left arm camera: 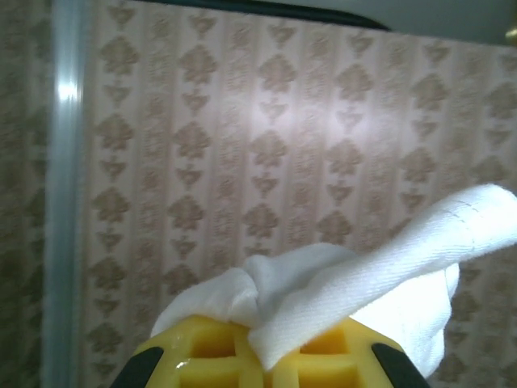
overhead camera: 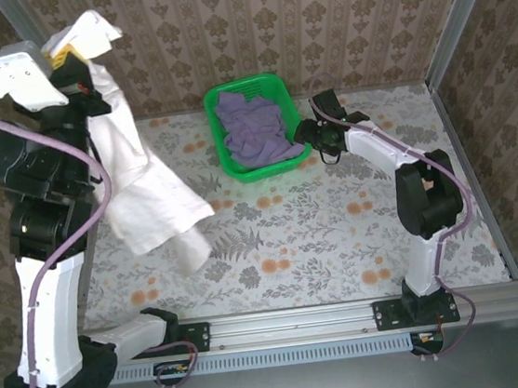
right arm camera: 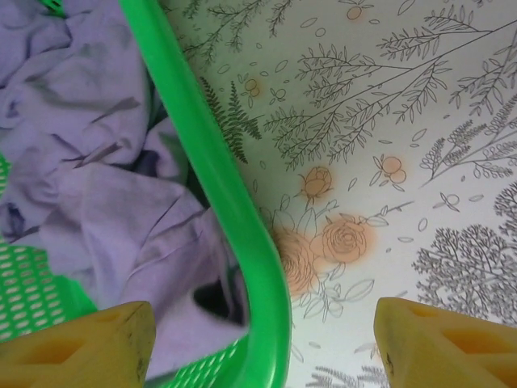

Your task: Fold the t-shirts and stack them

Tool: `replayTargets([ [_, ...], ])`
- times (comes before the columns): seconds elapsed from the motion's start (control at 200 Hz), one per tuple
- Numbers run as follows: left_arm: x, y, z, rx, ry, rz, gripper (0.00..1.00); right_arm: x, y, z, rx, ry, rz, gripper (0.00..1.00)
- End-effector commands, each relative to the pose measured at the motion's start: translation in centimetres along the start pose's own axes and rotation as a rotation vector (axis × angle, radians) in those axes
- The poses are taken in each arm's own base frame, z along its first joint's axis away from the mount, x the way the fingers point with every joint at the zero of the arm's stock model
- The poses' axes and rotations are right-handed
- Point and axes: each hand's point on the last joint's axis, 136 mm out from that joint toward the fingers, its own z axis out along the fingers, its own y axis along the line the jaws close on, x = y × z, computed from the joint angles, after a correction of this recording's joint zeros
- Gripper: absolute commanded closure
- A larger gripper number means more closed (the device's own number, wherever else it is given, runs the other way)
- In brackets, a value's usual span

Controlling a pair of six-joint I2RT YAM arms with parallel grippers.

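Note:
My left gripper (overhead camera: 73,58) is raised high at the far left and is shut on the cream-white t-shirt (overhead camera: 151,192). The shirt hangs down from it, its lower end reaching the table. In the left wrist view a bunched fold of the white t-shirt (left arm camera: 363,267) sticks out between the closed yellow fingers (left arm camera: 202,347). The lavender t-shirt (overhead camera: 254,131) lies crumpled in the green basket (overhead camera: 242,84). My right gripper (overhead camera: 308,135) is open at the basket's right rim (right arm camera: 218,178), one finger (right arm camera: 89,347) over the lavender t-shirt (right arm camera: 97,194) and the other finger (right arm camera: 440,343) over the table.
A floral tablecloth (overhead camera: 338,232) covers the table between the arms. Patterned walls (overhead camera: 332,17) close in the back and both sides. A metal rail (overhead camera: 293,326) carrying both arm bases runs along the near edge.

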Motion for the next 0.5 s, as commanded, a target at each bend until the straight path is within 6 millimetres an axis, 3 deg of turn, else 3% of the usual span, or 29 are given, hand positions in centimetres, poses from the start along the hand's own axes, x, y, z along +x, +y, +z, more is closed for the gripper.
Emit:
replayTargets([
  [0.0, 6.0, 1.5, 2.0, -0.035, 0.191, -0.05, 1.0, 0.3, -1.4, 2.1, 0.091, 0.036, -0.008, 0.31],
  [0.075, 9.3, 2.4, 2.7, -0.046, 0.269, -0.087, 1.0, 0.5, -2.9, 3.2, 0.174, 0.061, -0.014, 0.4],
  [0.17, 14.3, 2.5, 3.2, -0.039, 0.376, -0.123, 1.0, 0.4, -3.1, 4.4, 0.167, 0.093, -0.064, 0.68],
  [0.26, 19.0, 2.1, 3.1, -0.02, 0.48, -0.171, 1.0, -0.4, -4.5, 4.2, 0.193, 0.093, -0.069, 0.82],
  [0.405, 25.5, 0.6, 1.5, 0.036, 0.64, -0.248, 1.0, -2.3, -8.6, 1.8, 0.23, 0.036, -0.071, 0.9],
  [0.495, 28.1, -0.9, 0.1, 0.079, 0.711, -0.237, 1.0, -2.9, -12.2, -0.6, 0.263, 0.015, -0.056, 0.92],
])
